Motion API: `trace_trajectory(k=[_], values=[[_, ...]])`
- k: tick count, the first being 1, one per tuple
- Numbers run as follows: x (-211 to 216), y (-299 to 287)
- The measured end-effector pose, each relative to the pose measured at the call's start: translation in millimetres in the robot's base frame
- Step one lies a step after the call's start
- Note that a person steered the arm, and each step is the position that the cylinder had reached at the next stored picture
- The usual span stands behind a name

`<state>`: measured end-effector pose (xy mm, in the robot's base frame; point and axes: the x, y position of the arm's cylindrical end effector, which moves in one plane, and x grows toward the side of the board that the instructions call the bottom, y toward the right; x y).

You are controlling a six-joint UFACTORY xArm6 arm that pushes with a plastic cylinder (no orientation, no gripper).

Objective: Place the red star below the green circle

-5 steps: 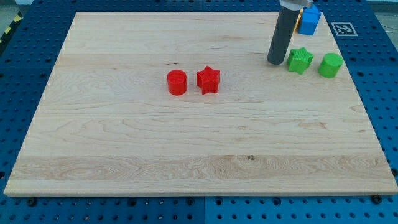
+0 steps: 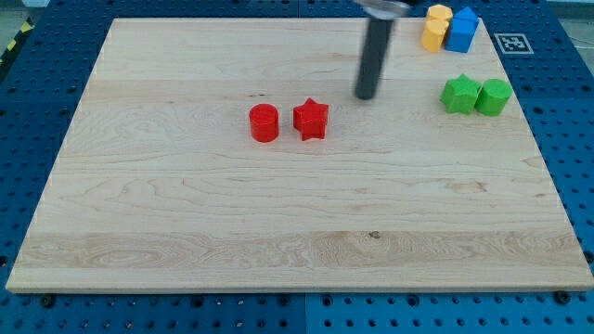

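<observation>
The red star [image 2: 311, 119] lies on the wooden board [image 2: 278, 223] near the middle, with a red cylinder [image 2: 264, 122] just to its left. The green circle, a short green cylinder [image 2: 494, 96], sits at the view's upper right, touching a green star [image 2: 460, 94] on its left. My tip [image 2: 366, 96] is above and to the right of the red star, a short gap from it, and well left of the green blocks.
A yellow block [image 2: 436, 26] and a blue block [image 2: 462, 29] stand together at the board's top right corner. A printed marker tag [image 2: 513, 43] lies just off the board's right edge.
My tip has moved left, away from the green star toward the red star. The green star now sits further right, against the green circle. The red blocks have not moved.
</observation>
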<state>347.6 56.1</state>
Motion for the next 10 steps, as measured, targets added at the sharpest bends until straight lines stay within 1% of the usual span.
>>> trace_trajectory(k=[1, 2, 3, 4, 6, 7, 8, 9, 10], values=[[-10.3, -72.0], [8.6, -120.5], [30.9, -148.1], [43.0, -114.6], [58.8, 10.0], [59.2, 10.8], [59.6, -30.8], [87.5, -30.9], [125.4, 2.5]])
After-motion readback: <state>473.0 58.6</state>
